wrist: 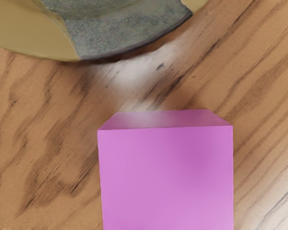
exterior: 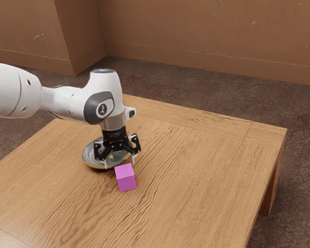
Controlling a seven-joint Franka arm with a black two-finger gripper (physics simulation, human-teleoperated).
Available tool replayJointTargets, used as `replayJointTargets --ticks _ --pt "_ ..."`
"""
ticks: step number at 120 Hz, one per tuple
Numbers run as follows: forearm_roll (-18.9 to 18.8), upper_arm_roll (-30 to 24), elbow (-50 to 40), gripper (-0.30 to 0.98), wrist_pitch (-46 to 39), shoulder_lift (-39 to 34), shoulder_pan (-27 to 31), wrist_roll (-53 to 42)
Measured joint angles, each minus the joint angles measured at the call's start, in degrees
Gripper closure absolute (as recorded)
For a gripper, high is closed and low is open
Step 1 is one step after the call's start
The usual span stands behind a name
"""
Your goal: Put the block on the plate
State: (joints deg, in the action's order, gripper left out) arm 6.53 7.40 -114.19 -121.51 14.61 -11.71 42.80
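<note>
My gripper (exterior: 120, 162) is open and points down, its two fingertips well apart. The magenta block (exterior: 126, 177) appears just below and in front of them, nearer the exterior camera, with no finger visibly pressing on it. In the wrist view the block (wrist: 166, 177) looms large at the lower edge, flat face toward the hand. Behind the fingers lies the round plate (exterior: 90, 158), grey inside with a yellowish part, partly hidden by the gripper. The plate's rim (wrist: 134, 47) shows in the wrist view, with a strip of wood between it and the block.
All of this is on a wooden table (exterior: 206, 170), whose edge runs along the exterior view's right above a dark carpet (exterior: 299, 181). Brown walls (exterior: 206, 36) stand beyond the table.
</note>
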Motion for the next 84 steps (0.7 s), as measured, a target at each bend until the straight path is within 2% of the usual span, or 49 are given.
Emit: replayJointTargets --ticks 19,43,84 --pt "-2.2 -0.1 -1.2 0.0 -4.4 1.1 -0.6 6.4" --pt "-3.1 -0.1 -1.3 0.0 -8.2 3.0 -0.9 12.1" --pt "-5.5 -0.1 -2.0 0.0 -11.1 5.0 -1.1 14.4"
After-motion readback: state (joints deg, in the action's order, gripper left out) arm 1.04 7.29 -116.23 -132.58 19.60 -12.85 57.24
